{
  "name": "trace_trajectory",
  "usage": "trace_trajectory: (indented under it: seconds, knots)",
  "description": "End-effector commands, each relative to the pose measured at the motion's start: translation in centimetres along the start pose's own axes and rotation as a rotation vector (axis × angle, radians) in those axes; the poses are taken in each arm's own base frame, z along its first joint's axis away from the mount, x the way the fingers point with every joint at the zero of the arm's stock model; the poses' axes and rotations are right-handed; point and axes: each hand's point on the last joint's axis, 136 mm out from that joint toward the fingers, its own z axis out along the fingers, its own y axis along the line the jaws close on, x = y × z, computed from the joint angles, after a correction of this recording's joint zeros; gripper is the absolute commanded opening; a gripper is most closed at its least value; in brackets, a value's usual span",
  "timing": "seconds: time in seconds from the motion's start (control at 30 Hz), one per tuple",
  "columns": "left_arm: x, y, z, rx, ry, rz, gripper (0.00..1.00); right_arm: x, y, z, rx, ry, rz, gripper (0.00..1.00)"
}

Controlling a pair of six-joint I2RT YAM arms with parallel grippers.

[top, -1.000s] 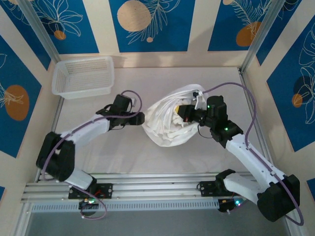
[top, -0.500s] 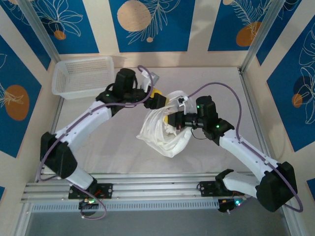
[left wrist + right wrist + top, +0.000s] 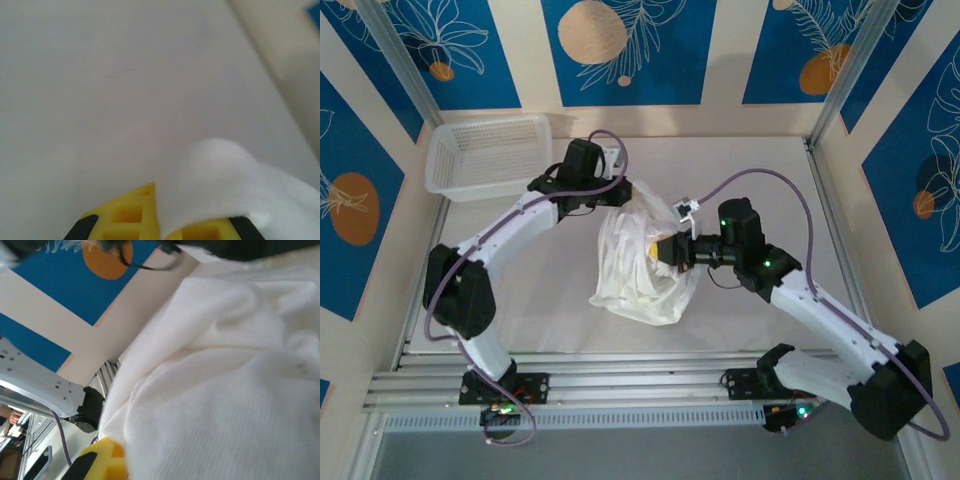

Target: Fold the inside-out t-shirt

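The inside-out t-shirt (image 3: 638, 262) is held as a bunched white bundle between the two grippers, near the middle of the surface (image 3: 760, 170). Its upper fold is pinched by the left gripper (image 3: 622, 193), whose yellow fingers (image 3: 125, 216) are seen in the left wrist view closed on a lip of white cloth. A side fold is clamped by the right gripper (image 3: 663, 250), just below and to the right of the left gripper, and cloth is seen pressed against one yellow pad in the right wrist view. The rest of the shirt hangs below both grippers; whether its lowest folds rest on the surface cannot be told. A white mesh basket (image 3: 438, 165) stands well to the left of the left gripper, in the far left corner, apart from the shirt, and its mesh floor is seen through the open top. Bare surface lies beyond the left gripper up to the far wall, to the right of the right gripper up to the aluminium post (image 3: 835, 105), and below the shirt as far as the near rail (image 3: 640, 385).
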Motion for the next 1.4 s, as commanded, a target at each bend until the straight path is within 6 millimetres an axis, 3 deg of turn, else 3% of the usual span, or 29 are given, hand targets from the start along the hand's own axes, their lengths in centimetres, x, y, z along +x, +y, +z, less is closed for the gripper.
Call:
trace_trajectory:
  seconds: [0.0, 0.1, 0.17, 0.23, 0.33, 0.4, 0.47, 0.53, 0.6, 0.67, 0.77, 0.93, 1.07, 1.17, 1.27, 1.37]
  knots:
    - [4.7, 7.7, 1.7, -0.298, 0.106, -0.139, 0.0, -6.6, 3.0, -5.1, 0.111, -0.271, -0.106, 0.0]
    - [7.0, 11.0, 1.7, -0.404, 0.118, -0.188, 0.0, -8.2, 3.5, -7.5, 0.168, -0.377, -0.127, 0.0]
    - [7.6, 11.5, 1.6, -0.39, 0.129, -0.213, 0.03, -8.3, 3.2, -7.5, 0.181, -0.381, -0.129, 0.0]
    - [7.3, 11.3, 0.9, -0.367, 0.12, -0.216, 0.21, -8.1, 2.2, -7.1, 0.211, -0.375, -0.108, 0.0]
    - [5.3, 9.8, -2.3, -0.33, 0.043, -0.191, 0.5, -7.7, 0.5, -6.5, 0.259, -0.366, -0.061, 0.0]
    - [3.6, 7.5, -5.3, -0.261, -0.027, -0.17, 0.67, -7.6, -0.7, -6.2, 0.296, -0.37, -0.022, 0.0]
    - [2.8, 3.8, -7.6, -0.093, -0.075, -0.158, 0.73, -7.5, -2.2, -6.1, 0.351, -0.367, 0.029, 0.0]
    - [2.9, -1.4, -9.3, 0.167, -0.081, -0.111, 0.73, -7.6, -3.5, -6.1, 0.403, -0.353, 0.08, 0.0]
    - [4.2, -6.0, -10.8, 0.361, -0.056, -0.044, 0.73, -7.8, -4.3, -5.8, 0.424, -0.339, 0.114, 0.0]
    - [5.9, -9.1, -11.3, 0.434, -0.025, 0.033, 0.73, -8.1, -4.6, -5.5, 0.425, -0.343, 0.138, 0.0]
    - [8.6, -12.0, -10.0, 0.445, 0.045, 0.134, 0.76, -8.7, -4.3, -4.8, 0.388, -0.348, 0.156, 0.0]
    - [10.9, -9.5, -4.1, 0.294, 0.148, 0.103, 0.74, -9.4, -3.7, -4.9, 0.36, -0.357, 0.183, 0.0]
    - [13.2, -1.6, 0.1, 0.014, 0.209, 0.011, 0.52, -10.4, -3.4, -7.6, 0.384, -0.407, 0.227, 0.0]
    - [14.2, 2.8, 1.0, -0.002, 0.213, -0.136, 0.47, -10.6, -3.4, -9.3, 0.366, -0.424, 0.267, 0.0]
    - [13.1, 2.6, -0.4, 0.05, 0.161, -0.118, 0.53, -10.2, -4.0, -9.7, 0.348, -0.41, 0.316, 0.0]
    - [11.0, -0.8, -3.2, 0.186, 0.093, -0.008, 0.62, -9.6, -4.3, -8.8, 0.307, -0.378, 0.332, 0.0]
